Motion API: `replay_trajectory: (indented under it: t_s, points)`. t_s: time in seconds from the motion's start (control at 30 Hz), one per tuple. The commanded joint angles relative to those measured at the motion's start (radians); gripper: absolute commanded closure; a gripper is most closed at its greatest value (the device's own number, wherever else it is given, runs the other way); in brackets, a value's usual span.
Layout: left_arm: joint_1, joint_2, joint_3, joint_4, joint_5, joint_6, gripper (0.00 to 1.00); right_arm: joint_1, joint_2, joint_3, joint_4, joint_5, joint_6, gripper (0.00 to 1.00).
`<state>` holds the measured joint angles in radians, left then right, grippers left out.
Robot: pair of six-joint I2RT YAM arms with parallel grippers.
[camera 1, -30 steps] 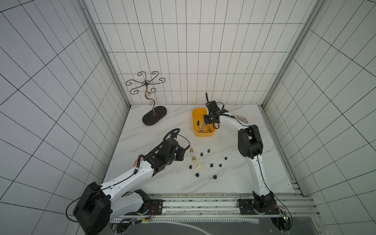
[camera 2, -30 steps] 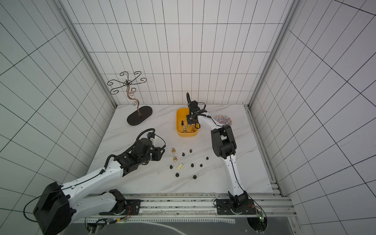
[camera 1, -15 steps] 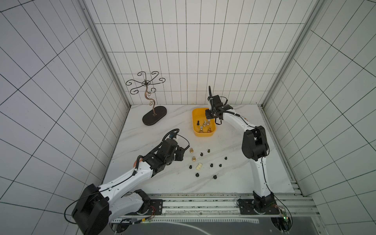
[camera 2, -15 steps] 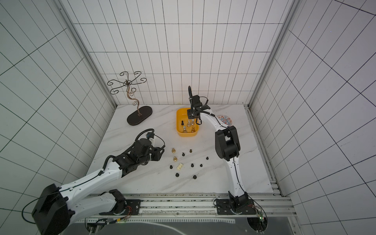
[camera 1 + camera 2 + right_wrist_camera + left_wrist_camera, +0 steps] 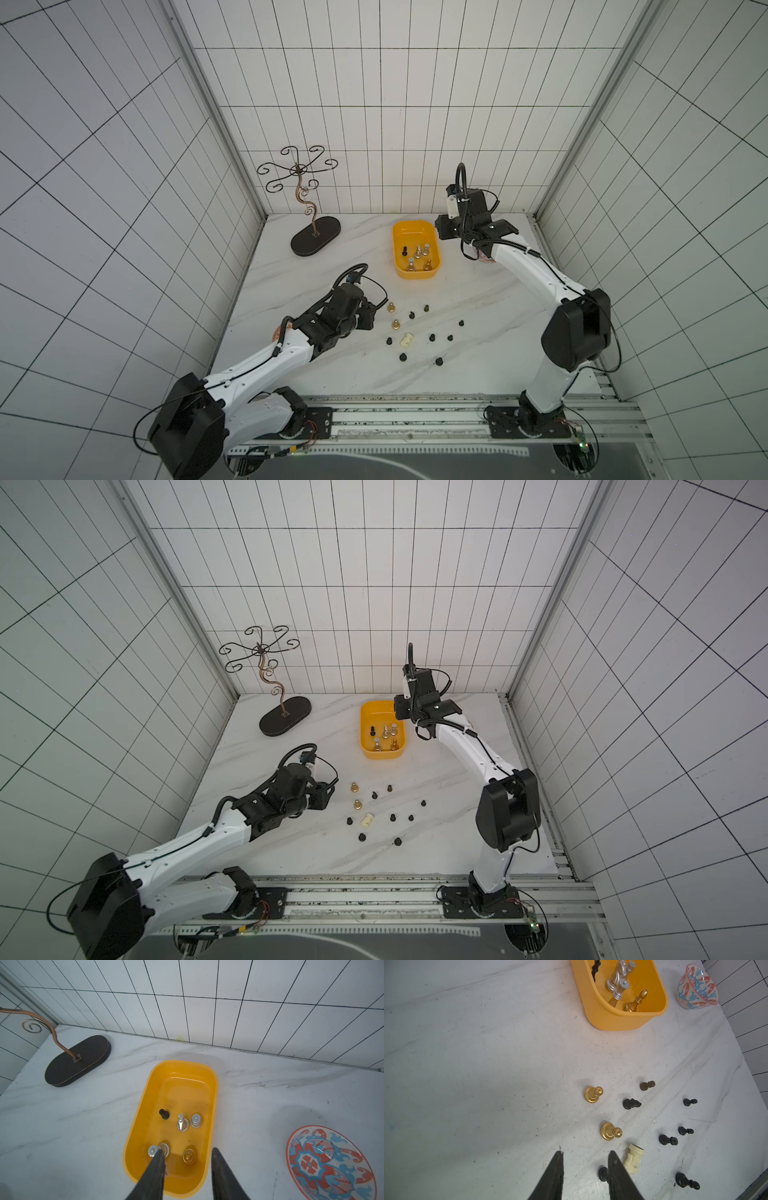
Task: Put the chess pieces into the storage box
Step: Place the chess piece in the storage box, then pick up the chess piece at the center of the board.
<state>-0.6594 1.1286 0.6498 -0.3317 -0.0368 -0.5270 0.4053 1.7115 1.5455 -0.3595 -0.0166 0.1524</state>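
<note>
**Both top views:** bright, even, diffuse light from overhead. The white tiled walls (image 5: 374, 104) show no glare, and the white marble-patterned tabletop (image 5: 332, 257) carries only faint, soft-edged shadows. Tile lines bow slightly toward the frame edges, a wide-angle distortion.

**Left wrist view:** a broad, dim shadow band crosses the tabletop.

**Right wrist view:** the glossy yellow-orange plastic storage box (image 5: 141, 1118) shows a pale sheen on its floor, and its rim is in sharp focus.
</note>
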Motion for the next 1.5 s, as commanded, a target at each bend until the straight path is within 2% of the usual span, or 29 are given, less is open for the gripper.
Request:
replay_trajectory:
  t_s: [0.0, 0.27, 0.57, 0.77, 1.1, 1.47]
  points:
    - [-0.011, 0.035, 0.043, -0.001, -0.014, 0.018, 0.63, -0.011, -0.070, -0.192, 0.045, -0.033, 0.018, 0.62]
    - [-0.023, 0.144, 0.103, 0.009, -0.008, 0.052, 0.60, -0.010, -0.282, -0.550, 0.102, -0.047, 0.048, 0.62]
    - [-0.029, 0.297, 0.188, 0.015, 0.001, 0.092, 0.58, 0.016, -0.489, -0.822, 0.091, -0.066, 0.155, 0.62]
    - [-0.042, 0.389, 0.245, 0.016, 0.001, 0.123, 0.56, 0.020, -0.553, -0.885, 0.063, -0.060, 0.183, 0.62]
    - [-0.050, 0.518, 0.311, 0.016, -0.052, 0.174, 0.55, 0.035, -0.554, -0.891, 0.056, -0.075, 0.202, 0.62]
    - [-0.051, 0.599, 0.364, 0.028, -0.053, 0.200, 0.56, 0.051, -0.541, -0.895, 0.056, -0.075, 0.219, 0.62]
